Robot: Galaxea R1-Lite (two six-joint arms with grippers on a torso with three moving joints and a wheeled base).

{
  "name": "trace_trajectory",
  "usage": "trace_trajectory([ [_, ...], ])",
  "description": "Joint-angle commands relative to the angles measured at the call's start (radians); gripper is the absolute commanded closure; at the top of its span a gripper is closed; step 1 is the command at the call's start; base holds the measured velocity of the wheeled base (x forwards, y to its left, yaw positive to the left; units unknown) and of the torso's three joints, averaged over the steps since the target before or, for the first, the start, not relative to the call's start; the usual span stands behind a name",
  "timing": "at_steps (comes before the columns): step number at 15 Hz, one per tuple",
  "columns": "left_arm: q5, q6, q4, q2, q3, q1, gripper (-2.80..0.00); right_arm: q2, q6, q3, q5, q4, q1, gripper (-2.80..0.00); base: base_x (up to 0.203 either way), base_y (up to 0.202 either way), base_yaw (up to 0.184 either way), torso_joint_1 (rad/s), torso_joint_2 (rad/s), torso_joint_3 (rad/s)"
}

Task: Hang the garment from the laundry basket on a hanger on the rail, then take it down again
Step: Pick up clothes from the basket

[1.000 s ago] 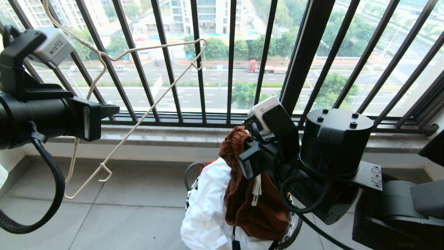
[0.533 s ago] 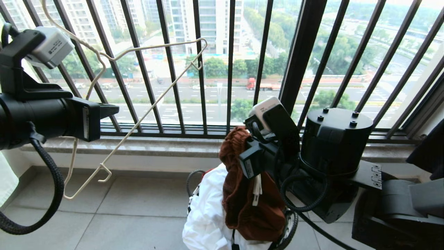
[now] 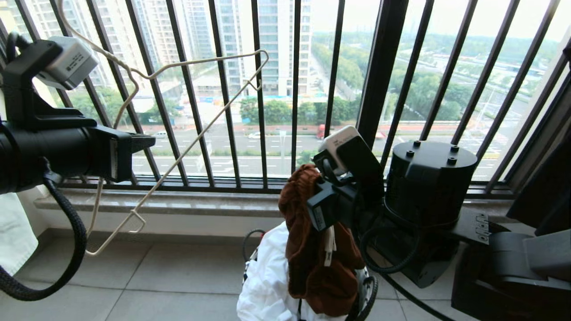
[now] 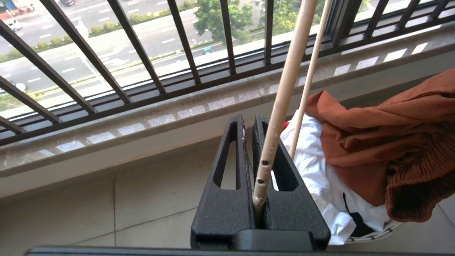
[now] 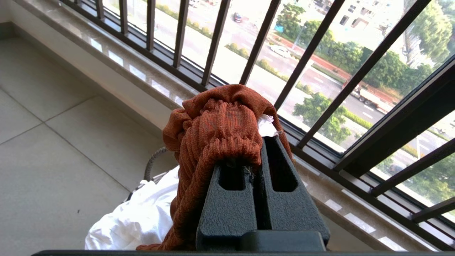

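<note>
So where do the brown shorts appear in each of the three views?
Head view: brown shorts low centre, hanging from the right gripper.
Left wrist view: shorts at right edge.
Right wrist view: shorts centre, bunched over the fingers.
Shared landmark: white cloth beneath them.

Rust-brown shorts (image 3: pixel 312 249) dangle over the basket (image 3: pixel 368 292); cream hanger (image 3: pixel 178 133) tilted

The head camera looked down toward the black barred balcony railing (image 3: pixel 285 111); both wrist cameras sat close behind their fingers, sharing it.
</note>
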Motion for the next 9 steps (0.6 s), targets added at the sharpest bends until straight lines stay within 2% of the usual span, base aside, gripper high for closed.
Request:
trace_trajectory([
  [1, 0.0, 0.002, -0.024, 0.007, 0.013, 0.0, 0.0, 0.002, -0.002, 0.002, -0.004, -0.005, 0.0, 0.0, 0.0, 0.0, 0.0, -0.002, 0.0, 0.205],
  [4, 0.0, 0.006, -0.048, 0.003, 0.033, 0.0, 0.0, 0.002, -0.002, 0.002, -0.002, -0.005, 0.0, 0.0, 0.0, 0.0, 0.0, 0.001, 0.0, 0.144],
  [9, -0.001, 0.014, -0.054, 0.017, 0.035, -0.002, 0.0, 0.001, 0.001, 0.002, -0.004, -0.005, -0.009, 0.0, 0.0, 0.0, 0.0, 0.001, 0.0, 0.013],
])
